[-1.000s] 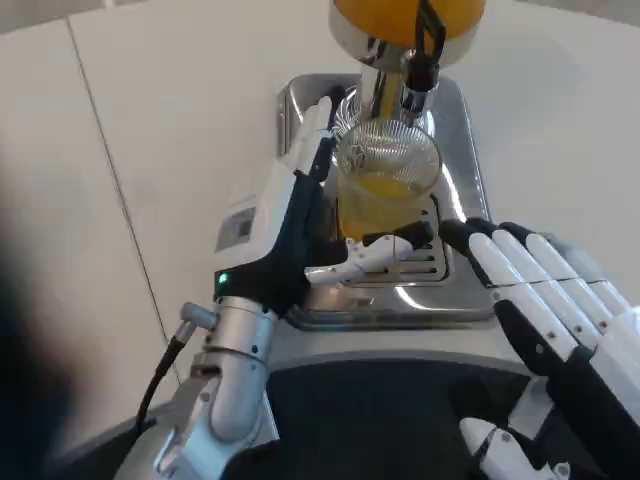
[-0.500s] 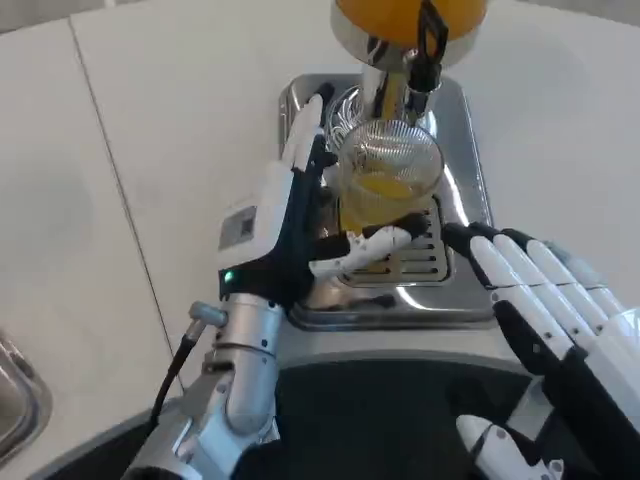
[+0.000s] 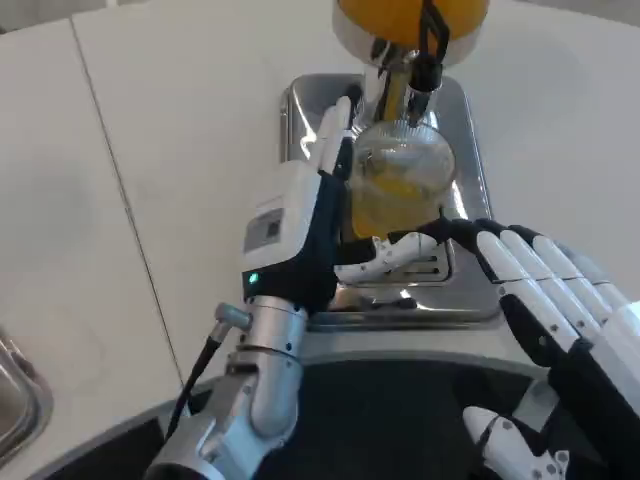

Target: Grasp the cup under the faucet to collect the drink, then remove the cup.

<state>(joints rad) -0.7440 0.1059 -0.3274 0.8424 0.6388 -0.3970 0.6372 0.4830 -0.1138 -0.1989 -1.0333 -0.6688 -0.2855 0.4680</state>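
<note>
The left robot hand (image 3: pixel 318 225) is closing in on the cup (image 3: pixel 398 190), still open at its left side with the thumb reaching across its near side, so the grasp is not yet made. The cup stands on the drip tray (image 3: pixel 300 110) directly under the faucet (image 3: pixel 405 85), just right of the left robot hand's palm. It is clear and ribbed, and holds orange drink to roughly half its height, though the level is hard to read through the ribbing. Whether liquid is running from the faucet cannot be told. Above the faucet sits the dispenser's tank (image 3: pixel 410 20), also orange.

The right robot hand (image 3: pixel 570 320) waits with fingers straight and slightly apart, holding nothing, its tips near the tray's front right corner and just short of the cup.

The next move likely calls for grasping the cup, waiting until it fills enough, then drawing it toward the robot, level and clear of the faucet, so nothing spills on the white table (image 3: pixel 150 150).
</note>
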